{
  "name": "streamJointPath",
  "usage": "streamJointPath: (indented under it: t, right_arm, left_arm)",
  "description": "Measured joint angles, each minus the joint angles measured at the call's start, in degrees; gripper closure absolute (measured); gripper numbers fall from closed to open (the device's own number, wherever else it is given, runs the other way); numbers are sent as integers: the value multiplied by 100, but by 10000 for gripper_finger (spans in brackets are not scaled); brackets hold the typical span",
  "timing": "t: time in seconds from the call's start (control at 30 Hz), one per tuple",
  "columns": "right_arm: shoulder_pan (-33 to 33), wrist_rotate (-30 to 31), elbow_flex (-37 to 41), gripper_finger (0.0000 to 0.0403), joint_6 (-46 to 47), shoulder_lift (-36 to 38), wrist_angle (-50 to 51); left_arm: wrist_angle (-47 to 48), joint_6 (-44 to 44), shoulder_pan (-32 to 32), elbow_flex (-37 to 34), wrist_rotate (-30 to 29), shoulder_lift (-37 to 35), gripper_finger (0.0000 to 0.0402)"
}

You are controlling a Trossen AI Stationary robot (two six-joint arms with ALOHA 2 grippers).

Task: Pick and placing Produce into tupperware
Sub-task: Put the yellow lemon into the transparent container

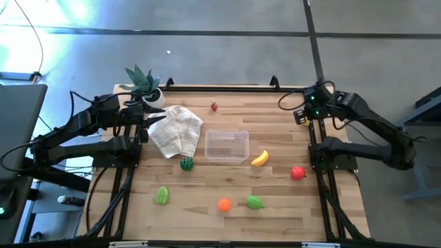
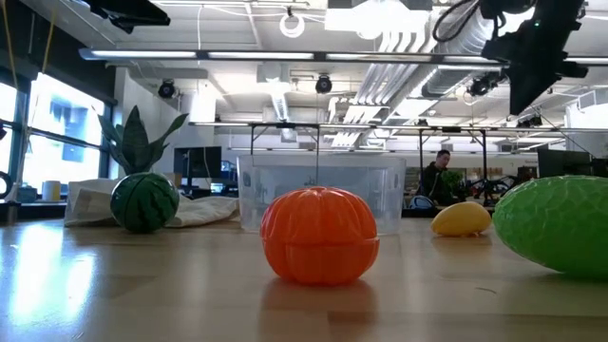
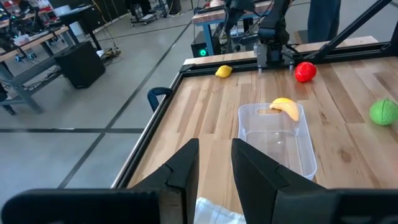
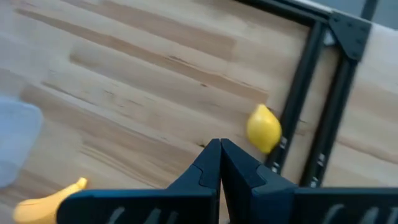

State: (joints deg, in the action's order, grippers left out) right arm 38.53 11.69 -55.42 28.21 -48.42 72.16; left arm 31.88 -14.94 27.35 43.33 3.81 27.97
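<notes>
With the orange [image 2: 319, 235] and green fruit [image 2: 560, 222] loose at the near tabletop [image 1: 275, 213] edge, a careless reach could roll them off. Mid-tabletop, the tupperware [image 1: 227, 145] sits clear, shallow and empty, banana [image 1: 260, 158] just beside it. Farther back, the left claw [image 3: 214, 163] hangs slightly parted and empty over the cloth [image 1: 176, 129]; the right claw [image 4: 220, 163] is closed on nothing.

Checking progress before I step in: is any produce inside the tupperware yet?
No: the tupperware is empty; the banana lies beside it.

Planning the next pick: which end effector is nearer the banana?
Right. The right end effector hangs over the table's far right edge, up and right of the banana. The left end effector sits beyond the tupperware, by the cloth.
</notes>
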Motion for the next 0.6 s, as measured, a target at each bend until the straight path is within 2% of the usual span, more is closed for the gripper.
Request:
streamJointPath:
  t: [0.2, 0.5, 0.6]
  right_arm:
    - [265, -27, 0, 402, -154, 0, -13]
    - [273, -64, 0, 402, -163, 0, 6]
    - [273, -62, 0, 402, -209, 0, 11]
  left_arm:
    - [0, 0, 1, 0, 0, 0, 316]
    - [-126, -217, 0, -2, -138, 2, 316]
    - [-199, -119, 2, -2, -24, 2, 316]
